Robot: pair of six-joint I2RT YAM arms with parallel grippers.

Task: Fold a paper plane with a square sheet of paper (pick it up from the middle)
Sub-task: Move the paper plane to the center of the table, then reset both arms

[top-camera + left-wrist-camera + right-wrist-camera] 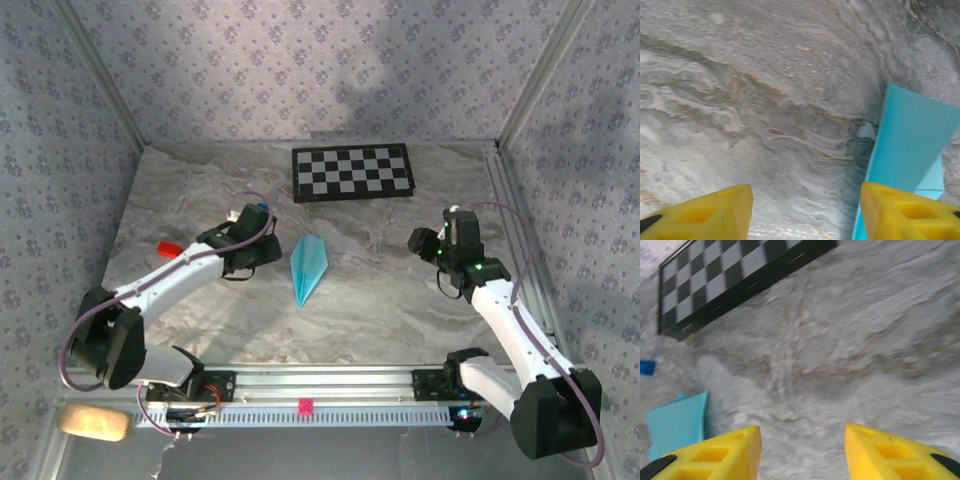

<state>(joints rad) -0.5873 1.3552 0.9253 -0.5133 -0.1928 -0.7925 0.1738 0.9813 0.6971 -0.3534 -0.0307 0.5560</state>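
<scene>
Evidently final step: paper plane (308, 268) folded, lying mid-table (380, 300), nose toward near edge. Left gripper (806, 195) spread, empty, just beside it; right gripper (802, 435) spread, empty. Next: back off without nudging.

My workspace is a table (400, 300) with a grey-and-tan marbled top, matte and veined. Three walls (300, 70) enclose it at the left, rear and right, all covered in pale lavender wallpaper with a repeating floral motif. Metal posts (100, 75) rise at the two rear corners. An aluminium rail (340, 378) runs along the near edge. Lighting is soft; broad shadows fall across the rear wall.
</scene>
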